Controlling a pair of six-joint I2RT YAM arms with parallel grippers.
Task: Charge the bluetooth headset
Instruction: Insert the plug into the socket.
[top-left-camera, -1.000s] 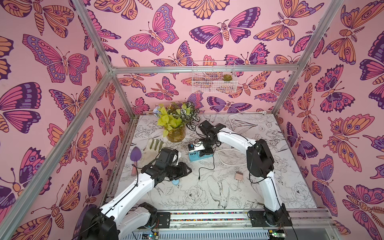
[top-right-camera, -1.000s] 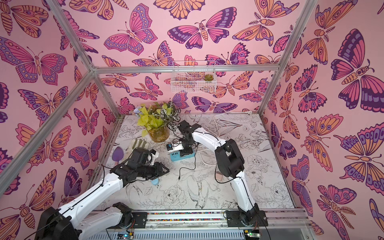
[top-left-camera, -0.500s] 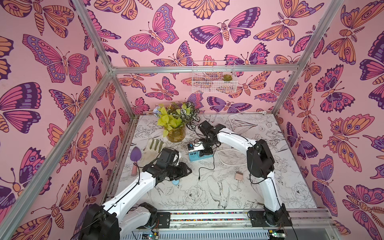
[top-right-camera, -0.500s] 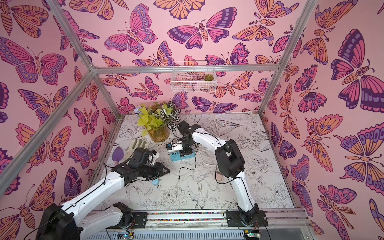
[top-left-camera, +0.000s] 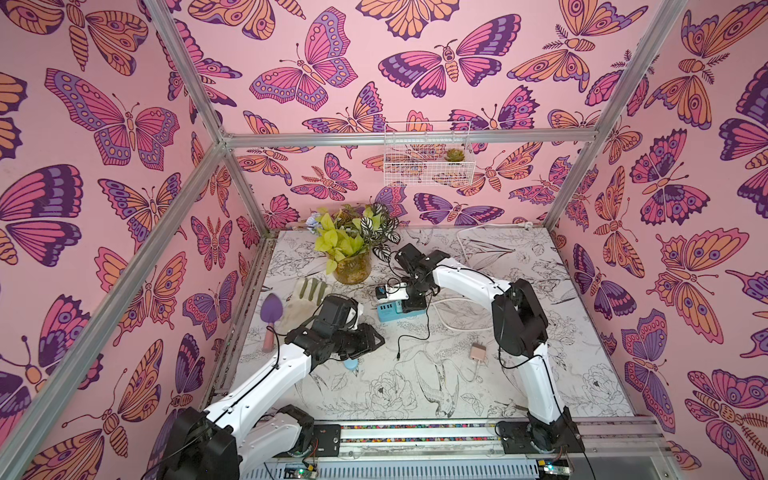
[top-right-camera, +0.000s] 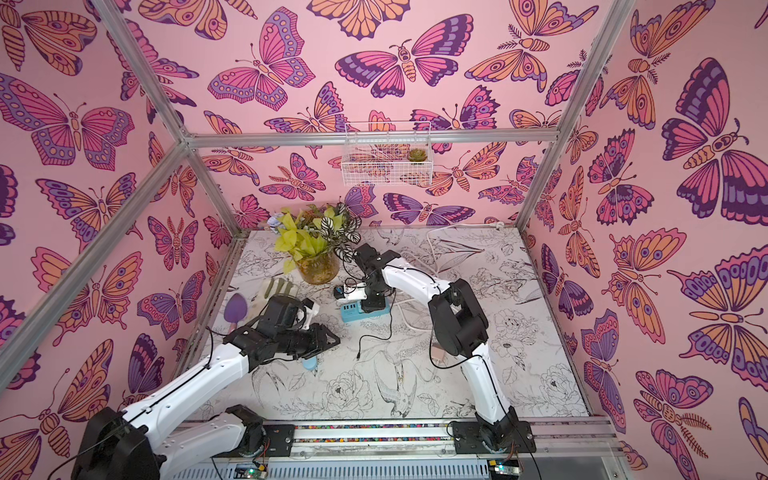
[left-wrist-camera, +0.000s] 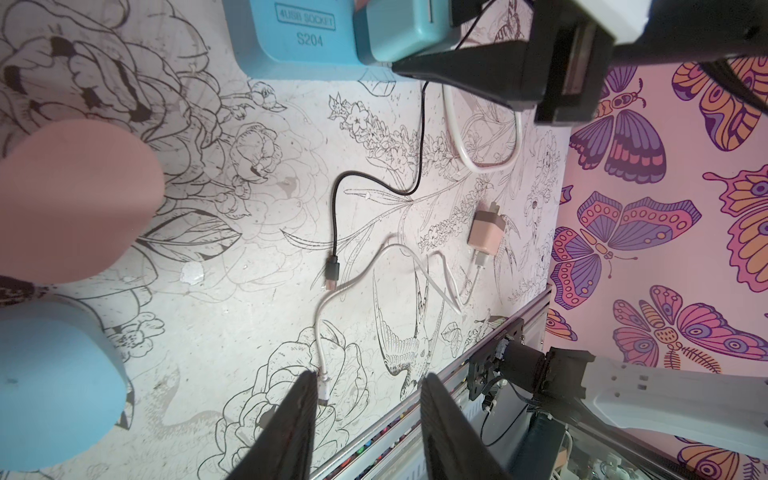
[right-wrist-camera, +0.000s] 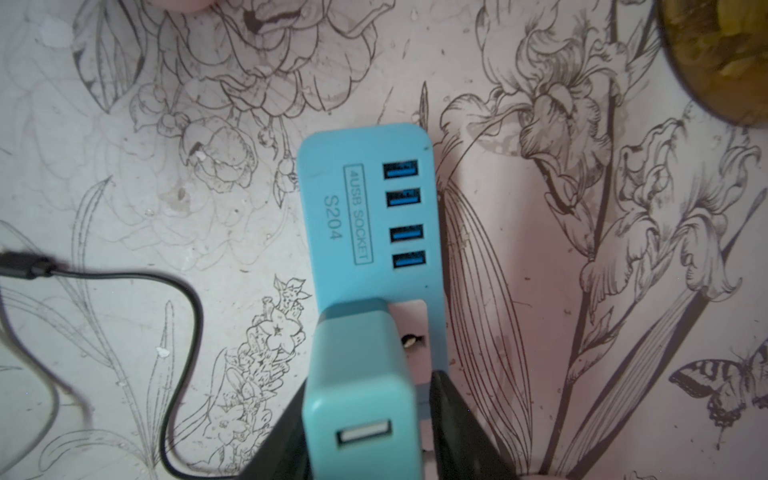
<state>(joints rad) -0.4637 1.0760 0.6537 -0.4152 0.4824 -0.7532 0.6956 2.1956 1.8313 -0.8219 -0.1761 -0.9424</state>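
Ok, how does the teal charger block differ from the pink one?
The teal charger block stands on the blue power strip; the pink charger block lies flat on the table. The teal one's USB port is empty; the pink one has a white cable plugged in. Both are small boxy adapters.
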